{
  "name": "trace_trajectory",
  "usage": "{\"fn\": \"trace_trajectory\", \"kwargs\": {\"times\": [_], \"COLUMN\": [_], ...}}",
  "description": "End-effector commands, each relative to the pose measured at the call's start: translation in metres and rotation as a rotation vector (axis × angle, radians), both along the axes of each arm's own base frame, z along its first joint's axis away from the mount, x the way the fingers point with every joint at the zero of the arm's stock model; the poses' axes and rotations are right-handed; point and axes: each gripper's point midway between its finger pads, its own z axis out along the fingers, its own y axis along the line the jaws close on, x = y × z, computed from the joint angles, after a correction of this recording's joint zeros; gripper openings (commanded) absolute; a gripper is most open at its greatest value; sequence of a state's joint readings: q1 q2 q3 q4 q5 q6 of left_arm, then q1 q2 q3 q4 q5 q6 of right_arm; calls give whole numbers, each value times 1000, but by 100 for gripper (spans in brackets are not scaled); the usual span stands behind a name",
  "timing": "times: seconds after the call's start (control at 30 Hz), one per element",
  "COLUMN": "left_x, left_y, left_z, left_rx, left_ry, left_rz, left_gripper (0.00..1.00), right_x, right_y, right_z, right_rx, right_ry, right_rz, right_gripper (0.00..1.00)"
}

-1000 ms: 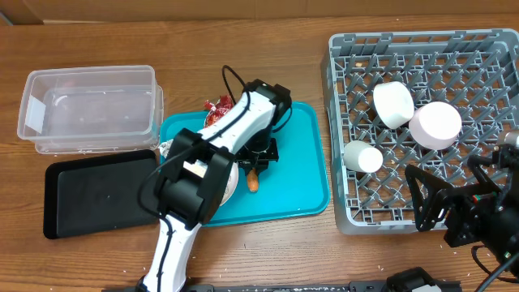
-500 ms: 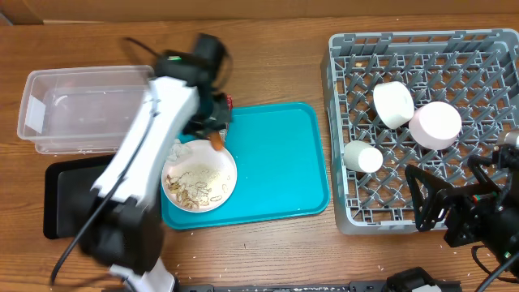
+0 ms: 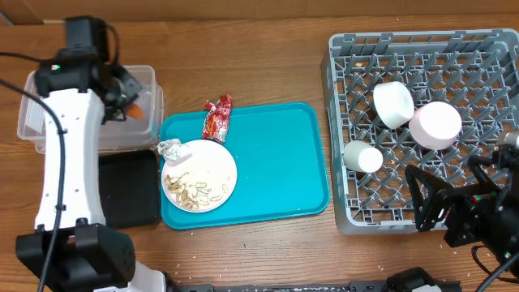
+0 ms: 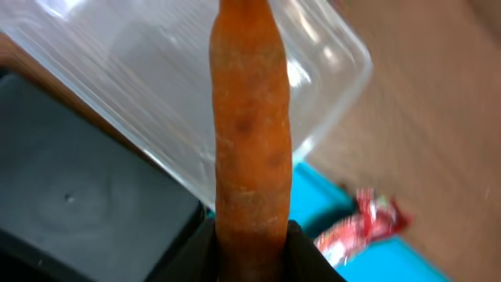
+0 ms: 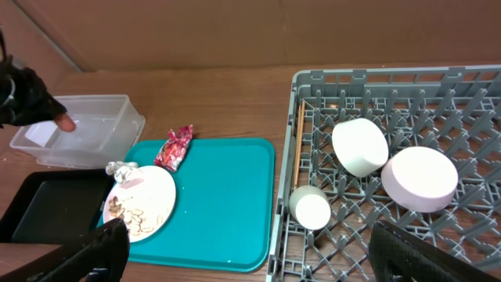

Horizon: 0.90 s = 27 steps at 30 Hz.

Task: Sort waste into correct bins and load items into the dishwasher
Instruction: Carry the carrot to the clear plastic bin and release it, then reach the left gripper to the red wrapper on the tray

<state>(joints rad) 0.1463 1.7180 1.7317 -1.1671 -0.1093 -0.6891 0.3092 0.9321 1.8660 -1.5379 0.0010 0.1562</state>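
Observation:
My left gripper (image 3: pixel 132 104) is shut on the small orange carrot (image 3: pixel 141 112) and holds it over the right end of the clear tub (image 3: pixel 81 75). In the left wrist view the carrot (image 4: pixel 252 133) stands between the fingers above the tub (image 4: pixel 141 63). The black tray (image 3: pixel 130 191) lies in front of the tub. The red wrapper (image 3: pixel 217 118), tissue ball (image 3: pixel 170 148) and white plate (image 3: pixel 212 166) with food scraps (image 3: pixel 188 193) are on the teal tray (image 3: pixel 284 154). The grey rack (image 3: pixel 422 39) holds two bowls (image 3: pixel 393 104), a cup (image 3: pixel 362 156) and chopsticks (image 5: pixel 298 141). My right gripper (image 3: pixel 454 212) is open and empty.
The teal tray's right half is bare, next to the rack's left rim. My left arm (image 3: pixel 65 162) reaches up over the black tray. My right gripper hangs over the rack's front right corner. The wooden table (image 3: pixel 268 57) lies behind the trays.
My left gripper lifted the carrot off the teal tray and swung left with it to above the clear tub. The plate with scraps is now uncovered. The right arm has not moved.

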Motion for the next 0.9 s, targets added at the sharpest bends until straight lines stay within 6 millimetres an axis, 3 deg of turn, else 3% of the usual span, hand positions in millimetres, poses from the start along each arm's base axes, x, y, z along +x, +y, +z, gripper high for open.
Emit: {"fn": "trace_trajectory", "kwargs": {"times": [0.0,0.2,0.23,0.3,0.37,0.57,0.63,0.73,0.8,0.87], "left_x": [4,9,9,11,14,16,14,12,15,22], "left_y": [19,31,31,31,20,-43,-66,-96,-114,-132], "left_z": [-1,3,3,6,9,7,3,-11,-23,-36], "left_rx": [-27,-23,-20,-15,-41,-180,-119,28,147,225], "left_ry": [-35,-74,-74,-83,-81,-64,-30,31,60,70], "left_rz": [158,204,205,183,83,-177,-315,-427,-471,-510], "left_gripper": [28,51,49,35,20,32,43,86,96,96], "right_x": [1,1,1,1,1,1,1,1,1,1], "right_y": [-1,-1,-1,-1,-1,-1,-1,-1,-1,-1], "right_z": [2,2,2,2,2,2,2,2,2,2], "right_rx": [1,1,1,1,1,1,1,1,1,1], "right_ry": [-10,-10,-10,-10,-10,-10,-10,-10,-10,-10], "right_rz": [-4,-4,-4,-4,-4,-4,-4,-4,-4,-4], "right_gripper": [100,100,100,100,100,100,100,100,100,100]}}
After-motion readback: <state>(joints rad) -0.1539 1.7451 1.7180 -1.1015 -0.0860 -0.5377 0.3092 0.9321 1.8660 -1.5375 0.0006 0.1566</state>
